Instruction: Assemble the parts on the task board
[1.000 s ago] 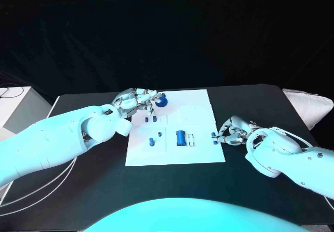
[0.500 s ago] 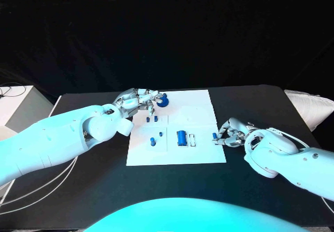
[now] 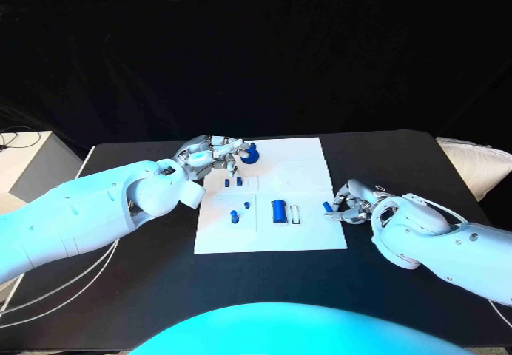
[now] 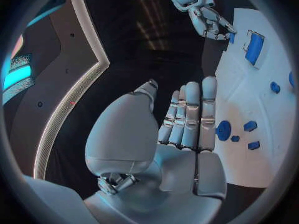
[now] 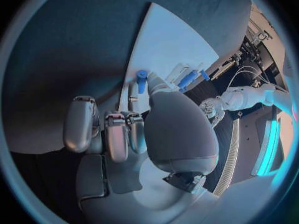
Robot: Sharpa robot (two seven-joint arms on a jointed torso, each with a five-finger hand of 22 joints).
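A lab or robot test cell is suggested. A black table point(image 3: 128, 296) is set against a black backdrop point(image 3: 256, 66), with a white board point(image 3: 272, 237) laid at its middle. White cables point(image 3: 43, 292) are draped off the table's left edge, beside a white cabinet point(image 3: 27, 166).

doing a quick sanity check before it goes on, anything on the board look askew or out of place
Nothing stands out. The task board lies flat on the table, the blue parts sit on it, none spilled onto the black table. The left hand and right hand are at opposite board edges.
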